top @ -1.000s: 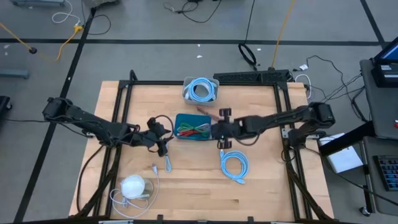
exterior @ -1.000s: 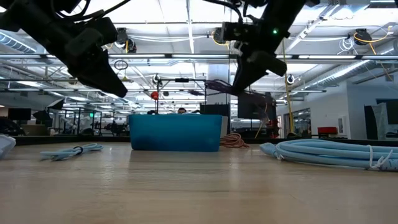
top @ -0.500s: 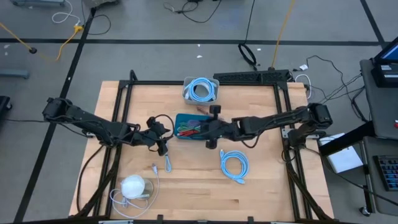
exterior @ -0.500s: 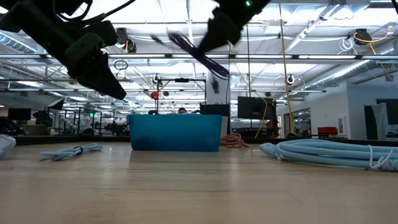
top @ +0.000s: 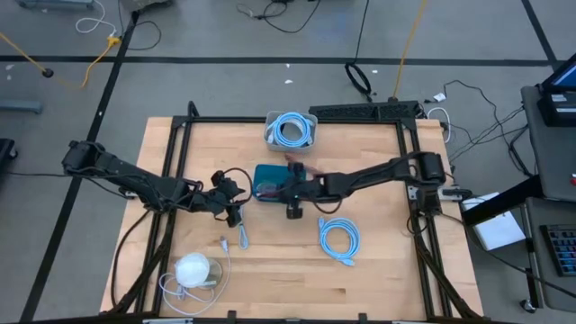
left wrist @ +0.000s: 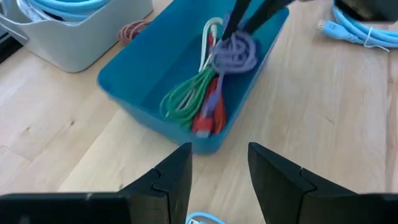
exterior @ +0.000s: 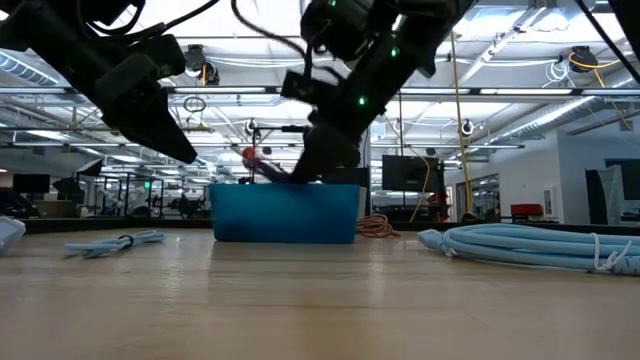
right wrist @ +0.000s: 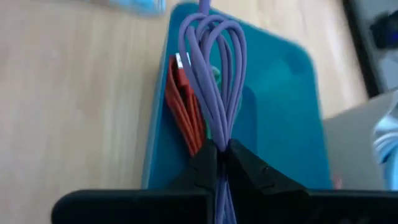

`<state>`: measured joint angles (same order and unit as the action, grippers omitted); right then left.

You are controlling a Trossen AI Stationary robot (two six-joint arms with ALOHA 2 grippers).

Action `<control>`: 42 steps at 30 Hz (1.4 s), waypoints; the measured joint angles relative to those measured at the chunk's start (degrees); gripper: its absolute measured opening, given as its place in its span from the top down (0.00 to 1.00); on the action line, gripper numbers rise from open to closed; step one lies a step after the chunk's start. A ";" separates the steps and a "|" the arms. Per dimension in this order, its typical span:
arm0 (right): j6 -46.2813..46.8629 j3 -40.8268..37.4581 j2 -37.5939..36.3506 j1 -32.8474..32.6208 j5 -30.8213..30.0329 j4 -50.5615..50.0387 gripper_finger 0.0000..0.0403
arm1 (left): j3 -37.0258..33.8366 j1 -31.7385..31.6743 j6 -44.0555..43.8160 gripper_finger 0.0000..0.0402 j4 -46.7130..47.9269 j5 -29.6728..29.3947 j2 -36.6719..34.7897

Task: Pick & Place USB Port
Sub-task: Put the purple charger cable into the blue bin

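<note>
while the left gripper (left wrist: 217,180) waits with fingers apart beside the bin (left wrist: 149,81), the right gripper (right wrist: 221,155) pinches a purple cable (right wrist: 214,74) mid-bundle, its light, floppy loops hanging past the fingertips over the bin.

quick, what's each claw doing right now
left claw: open, empty, hovering beside the blue bin.
right claw: shut on the purple cable, over the blue bin.

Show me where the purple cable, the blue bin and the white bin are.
purple cable (right wrist: 214,93): right wrist view, on its looped strands.
blue bin (left wrist: 146,81): left wrist view, on its inner wall.
white bin (top: 270,138): high view, on its rim.
</note>
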<state>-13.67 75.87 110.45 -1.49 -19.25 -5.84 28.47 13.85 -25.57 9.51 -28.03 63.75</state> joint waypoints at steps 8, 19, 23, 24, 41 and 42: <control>1.01 0.03 0.82 0.99 -1.43 -0.55 0.98 | 0.00 0.06 -0.22 0.60 0.72 -0.18 0.00; 2.35 0.03 0.82 2.58 2.70 -5.18 0.91 | 0.00 0.06 -0.89 0.60 1.05 -0.43 0.00; -0.10 0.03 -0.13 1.66 -2.20 -3.96 0.88 | 0.00 0.06 -0.89 0.60 1.02 -0.46 -0.01; -0.89 0.05 -0.25 1.29 -3.73 -3.03 0.87 | 0.00 0.06 -0.91 0.60 1.00 -0.46 0.01; 0.60 0.03 -0.58 0.88 -6.46 -8.39 0.75 | 0.00 0.09 -1.22 0.60 1.37 -0.50 0.01; 0.50 0.03 -0.67 0.76 -6.40 -7.51 0.75 | 0.00 0.09 -1.26 0.60 1.39 -0.50 -0.01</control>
<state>-13.17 75.90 109.78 -0.73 -25.65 -13.35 28.47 13.93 -26.83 10.90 -28.53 63.75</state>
